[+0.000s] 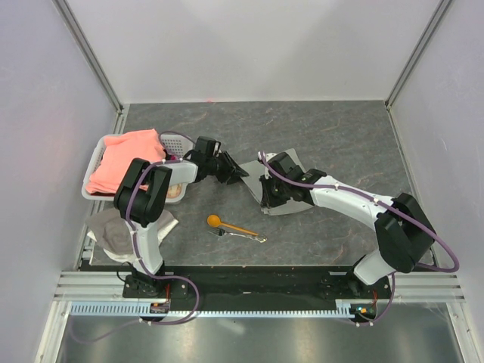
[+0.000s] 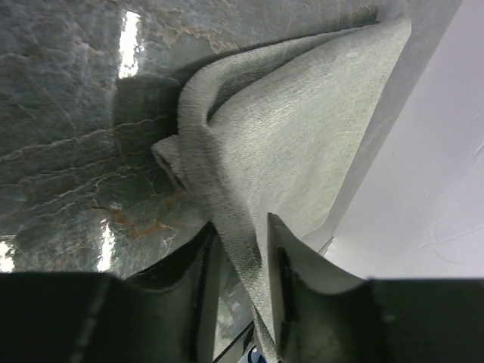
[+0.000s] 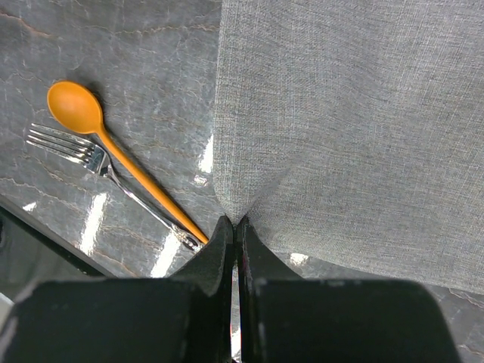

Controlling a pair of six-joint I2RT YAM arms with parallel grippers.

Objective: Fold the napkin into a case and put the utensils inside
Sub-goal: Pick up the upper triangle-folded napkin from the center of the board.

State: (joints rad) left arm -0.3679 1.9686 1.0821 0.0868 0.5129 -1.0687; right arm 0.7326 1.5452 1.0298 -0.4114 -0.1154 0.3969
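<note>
One napkin [image 3: 340, 113] lies mid-table [image 3: 113, 45]. The right hand [image 3: 234, 223] is clamped on its near corner. The left hand [image 2: 240, 227] straddles its left edge; I cannot tell if it grips. One spoon [image 3: 121, 155] and one fork [image 3: 76, 147] lie side by side, near-left of it.

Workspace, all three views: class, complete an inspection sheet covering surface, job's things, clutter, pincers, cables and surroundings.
Surface: dark glossy stone-patterned table.
Job's things: napkin partly folded; orange spoon and fork side by side, unpacked.
Clutter: white basket holding salmon-pink cloth; whitish rag near left arm's base.
Pincers: left pincer around a napkin fold, grip unclear; right pincer shut on napkin edge.
Cables: purple cables along both arms.
Surroundings: pale walls.
</note>
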